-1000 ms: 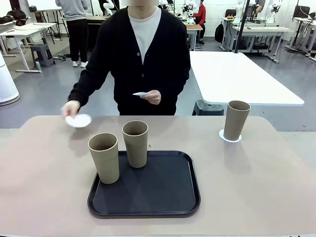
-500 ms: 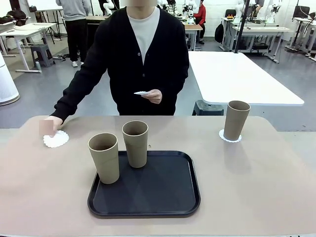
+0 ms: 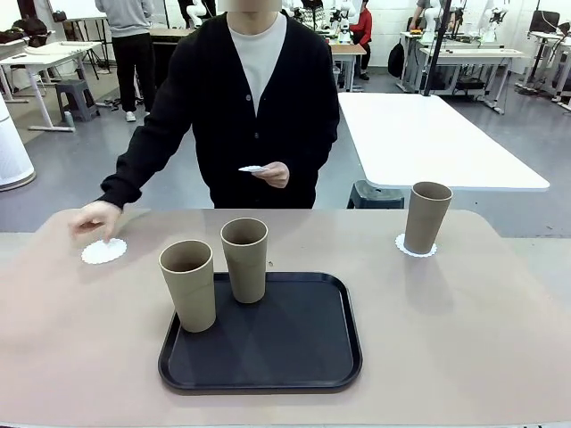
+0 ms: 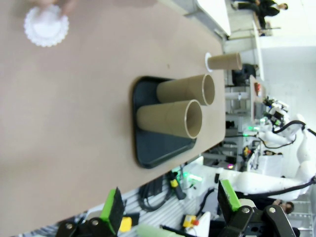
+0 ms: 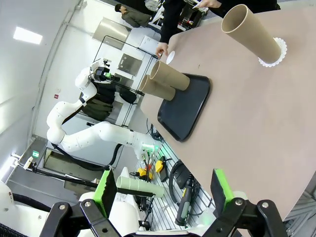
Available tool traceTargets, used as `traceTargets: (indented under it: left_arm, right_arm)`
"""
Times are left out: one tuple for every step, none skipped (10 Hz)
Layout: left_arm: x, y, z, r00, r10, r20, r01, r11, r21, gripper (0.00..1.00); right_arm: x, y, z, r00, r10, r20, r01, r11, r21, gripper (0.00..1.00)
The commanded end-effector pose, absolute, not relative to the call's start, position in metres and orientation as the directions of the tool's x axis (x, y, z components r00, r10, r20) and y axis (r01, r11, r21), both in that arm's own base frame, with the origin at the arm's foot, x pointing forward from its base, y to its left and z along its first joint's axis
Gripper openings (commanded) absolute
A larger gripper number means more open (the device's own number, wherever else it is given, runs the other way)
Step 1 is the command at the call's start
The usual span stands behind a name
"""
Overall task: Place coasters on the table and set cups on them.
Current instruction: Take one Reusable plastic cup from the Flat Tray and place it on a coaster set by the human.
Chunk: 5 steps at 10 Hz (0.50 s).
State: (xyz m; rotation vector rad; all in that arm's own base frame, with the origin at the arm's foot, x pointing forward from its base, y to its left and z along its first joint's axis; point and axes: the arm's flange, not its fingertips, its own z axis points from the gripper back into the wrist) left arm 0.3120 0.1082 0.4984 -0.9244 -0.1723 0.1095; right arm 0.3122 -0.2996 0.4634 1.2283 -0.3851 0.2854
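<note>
Holding nothing, left gripper [image 4: 170,197] and right gripper [image 5: 163,182] both spread wide, two cups [image 4: 168,118] on a tray [image 4: 153,154] ahead, coaster [image 4: 47,25] farther beyond.

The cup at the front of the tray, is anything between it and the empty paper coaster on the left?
Nothing visible stands between that cup and the coaster; just bare table lies there. The person's hand is at the coaster's far edge, away from the cup's side.

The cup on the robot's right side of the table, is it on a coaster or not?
On a coaster: the cup stands upright, and a white scalloped coaster shows around its base.
</note>
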Motion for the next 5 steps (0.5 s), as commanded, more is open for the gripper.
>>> traceTargets:
  left_arm:
    - [0.3123,0.1081,0.4987,0.980,0.172,0.103,-0.020,0.591,-0.806,1.00]
    - [0.3123,0.1081,0.4987,0.980,0.172,0.103,-0.020,0.591,-0.806,1.00]
    - [0.3123,0.1081,0.4987,0.980,0.172,0.103,-0.020,0.591,-0.806,1.00]
    - [0.3123,0.1081,0.4987,0.980,0.172,0.103,-0.020,0.591,-0.806,1.00]
    - [0.3120,0.1082,0.4984,0.981,0.168,0.101,-0.020,0.598,-0.801,1.00]
  right_arm:
    - [0.3113,-0.2998,0.4634,0.898,0.006,0.440,-0.420,0.309,0.853,1.00]
    - [0.3113,-0.2998,0.4634,0.898,0.006,0.440,-0.420,0.309,0.853,1.00]
    - [0.3113,-0.2998,0.4634,0.898,0.006,0.440,-0.420,0.309,0.853,1.00]
    - [0.3113,-0.2998,0.4634,0.898,0.006,0.440,-0.420,0.309,0.853,1.00]
    - [0.3113,-0.2998,0.4634,0.898,0.006,0.440,-0.420,0.309,0.853,1.00]
